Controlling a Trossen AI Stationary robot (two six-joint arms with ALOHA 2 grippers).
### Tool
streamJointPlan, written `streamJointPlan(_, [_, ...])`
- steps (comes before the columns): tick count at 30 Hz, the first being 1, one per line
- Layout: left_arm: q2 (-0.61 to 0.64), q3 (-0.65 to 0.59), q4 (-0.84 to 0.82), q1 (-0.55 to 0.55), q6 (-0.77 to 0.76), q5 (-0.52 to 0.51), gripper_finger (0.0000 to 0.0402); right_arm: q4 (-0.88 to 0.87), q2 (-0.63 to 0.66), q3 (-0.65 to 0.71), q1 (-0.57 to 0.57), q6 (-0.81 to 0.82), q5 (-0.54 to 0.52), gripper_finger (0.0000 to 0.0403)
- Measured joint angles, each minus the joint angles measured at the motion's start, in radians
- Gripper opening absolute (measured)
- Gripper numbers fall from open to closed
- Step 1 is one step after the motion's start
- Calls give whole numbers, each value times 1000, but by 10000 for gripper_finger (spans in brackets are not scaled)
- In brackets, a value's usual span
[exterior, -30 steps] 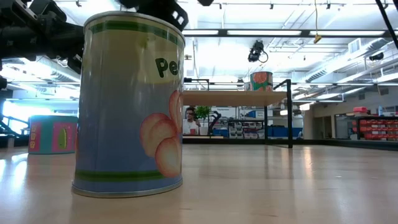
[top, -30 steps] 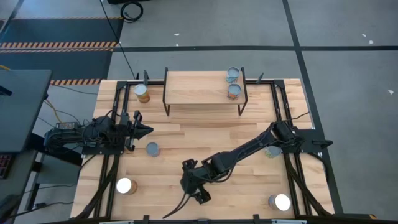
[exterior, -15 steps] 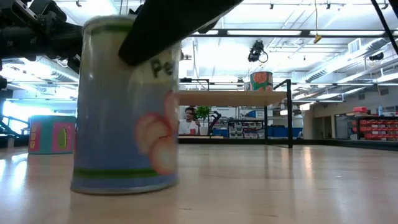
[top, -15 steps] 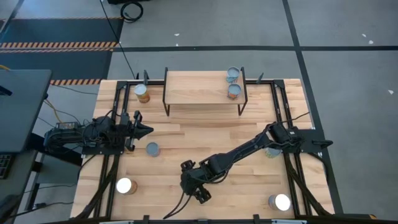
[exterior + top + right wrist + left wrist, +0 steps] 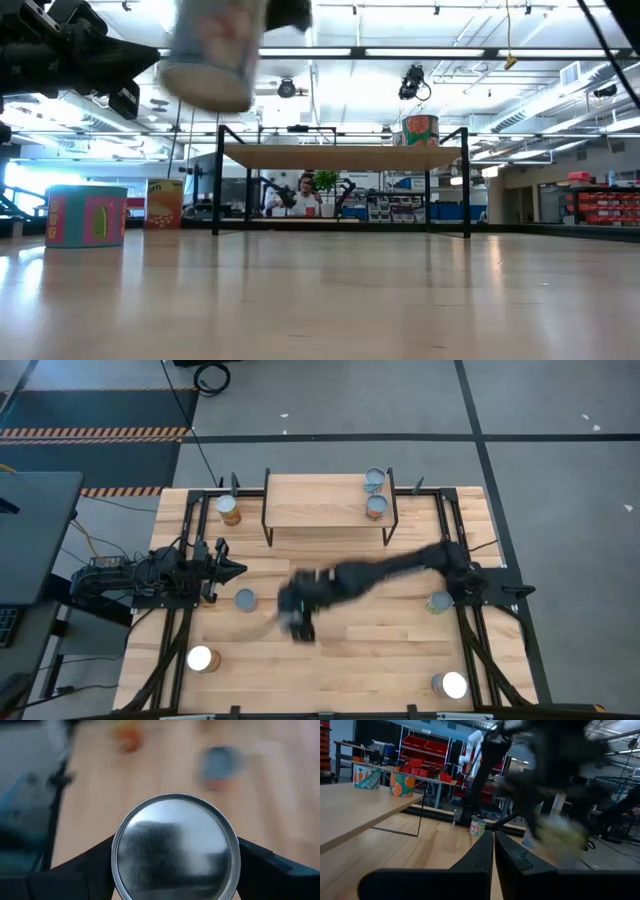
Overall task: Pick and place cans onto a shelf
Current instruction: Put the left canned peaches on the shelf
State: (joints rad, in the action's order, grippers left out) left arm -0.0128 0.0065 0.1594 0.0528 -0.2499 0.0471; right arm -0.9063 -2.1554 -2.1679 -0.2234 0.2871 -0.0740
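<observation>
- Silver-topped can [image 5: 175, 847] sits clamped between the two dark fingers of the right gripper [image 5: 298, 612], its round lid facing the wrist camera and its long axis running along the gripper
- From table height this can [image 5: 215, 50] hangs blurred in the air, well clear of the wood, bottom rim down and slightly tilted
- Seen from above, the right gripper is over the middle of the table, just beside a grey-topped can [image 5: 244, 599] that stands on the wood
- Counting from above, seven cans stand in plain sight: two on the shelf [image 5: 320, 502] at its right end [image 5: 375, 479] [image 5: 376, 506], one orange one [image 5: 229, 509] on the table beside the shelf's left legs, the grey-topped one, one with a white top near the front left corner [image 5: 201, 658], one white-topped at the front right [image 5: 452, 684], and one by the right arm's base [image 5: 438, 601]; the carried can makes eight
- All standing cans are upright, long axis vertical
- Left gripper [image 5: 232, 569] waits at the left side of the table [image 5: 400, 650], pointing toward the middle, its fingers [image 5: 510, 857] pressed together with nothing between them
- Black frame rails run along both sides of the table
- Beyond the table a person [image 5: 305, 196] shows under the shelf in the room behind
</observation>
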Motion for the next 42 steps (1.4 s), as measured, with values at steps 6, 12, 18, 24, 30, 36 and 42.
streamJointPlan(6, [0,0,0,0,0,-1,23,-241,90,-164,199,114,-70,317])
streamJointPlan(12, [0,0,1,0,0,-1,23,-360,175,-132,404,68,-134,317])
streamJointPlan(18, [0,0,1,0,0,0,23,-404,170,-131,592,-20,-151,317])
streamJointPlan(24, [0,0,1,0,0,-1,23,-384,160,-130,760,-7,-143,320])
streamJointPlan(30, [0,0,0,0,0,0,23,-375,160,-130,842,-19,-75,321])
streamJointPlan(36, [0,0,1,0,0,0,23,-388,160,-130,871,-25,-69,321])
streamJointPlan(42, [0,0,0,0,0,-1,23,-384,158,-52,871,-31,-26,322])
